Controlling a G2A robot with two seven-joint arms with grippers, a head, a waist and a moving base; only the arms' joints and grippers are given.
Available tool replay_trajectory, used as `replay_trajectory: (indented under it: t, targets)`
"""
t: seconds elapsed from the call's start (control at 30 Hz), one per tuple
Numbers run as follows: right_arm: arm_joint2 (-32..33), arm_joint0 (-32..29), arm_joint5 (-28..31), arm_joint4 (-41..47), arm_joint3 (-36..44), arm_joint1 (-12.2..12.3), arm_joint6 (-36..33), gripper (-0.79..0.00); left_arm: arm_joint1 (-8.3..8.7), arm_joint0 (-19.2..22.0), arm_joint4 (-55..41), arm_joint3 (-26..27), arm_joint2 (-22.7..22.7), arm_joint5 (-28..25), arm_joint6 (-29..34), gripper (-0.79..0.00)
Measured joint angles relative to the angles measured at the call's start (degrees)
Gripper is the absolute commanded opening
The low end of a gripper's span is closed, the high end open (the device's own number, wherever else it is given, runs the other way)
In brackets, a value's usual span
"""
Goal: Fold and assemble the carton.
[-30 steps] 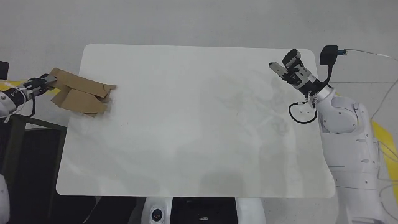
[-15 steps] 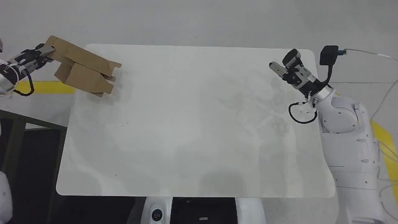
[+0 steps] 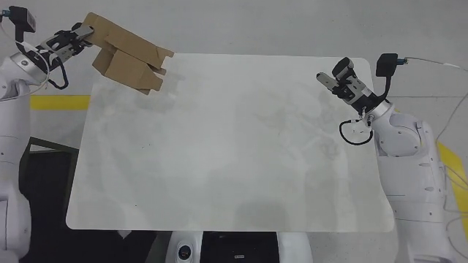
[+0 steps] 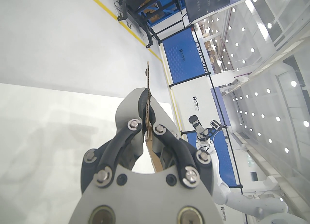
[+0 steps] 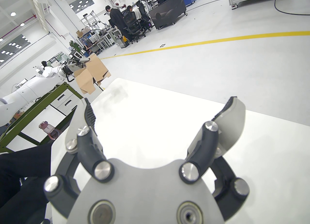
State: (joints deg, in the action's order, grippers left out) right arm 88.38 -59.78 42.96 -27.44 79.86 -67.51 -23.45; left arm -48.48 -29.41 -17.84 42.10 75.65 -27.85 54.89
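One white desk (image 3: 234, 146) carries the scene, its top bare across the middle.

One brown carton (image 3: 128, 52) is there, not yet assembled: a flattened, partly folded piece with loose flaps. It is held up off the desk at the far left corner, part of it over the corner and part out over the floor. From the right wrist view it hangs in the air above that corner. Nothing can be seen inside it. From the left wrist view it is edge-on, a thin strip of cardboard, so its faces and flaps are hidden there.

Two grippers are in sight. The left gripper (image 3: 79, 35) is beyond the desk's far left corner, its fingers (image 4: 128, 108) clamped on the carton's outer edge. The right gripper (image 3: 330, 73) sits over the desk's right side near the far edge, well apart from the carton, its fingers (image 5: 86, 111) spread wide with nothing between them.
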Motion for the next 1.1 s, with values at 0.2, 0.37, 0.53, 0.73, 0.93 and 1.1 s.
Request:
replay_trajectory:
  t: [0.2, 0.37, 0.53, 0.73, 0.93, 1.1]
  targets:
    - [0.0, 0.0, 0.0, 0.0, 0.0, 0.0, 0.0, 0.000, -1.16, -1.1, -2.7, 4.8, -2.1, 0.7, -0.8, -0.785]
    - [0.0, 0.0, 0.0, 0.0, 0.0, 0.0, 0.0, 0.000, -1.89, -1.7, -4.2, 8.6, -3.5, 0.9, -1.4, -0.785]
    - [0.0, 0.0, 0.0, 0.0, 0.0, 0.0, 0.0, 0.000, -2.59, -2.7, -5.7, 11.0, -5.0, 2.3, -1.7, -0.785]
    - [0.0, 0.0, 0.0, 0.0, 0.0, 0.0, 0.0, 0.000, -3.57, -1.5, -6.0, 15.4, -7.3, 3.3, -1.4, -0.785]
    - [0.0, 0.0, 0.0, 0.0, 0.0, 0.0, 0.0, 0.000, -5.06, -0.6, -5.5, 18.9, -10.9, 1.9, -2.7, -0.785]
    - [0.0, 0.0, 0.0, 0.0, 0.0, 0.0, 0.0, 0.000, -6.11, -0.8, -5.3, 20.9, -13.8, 1.1, -2.5, -0.785]
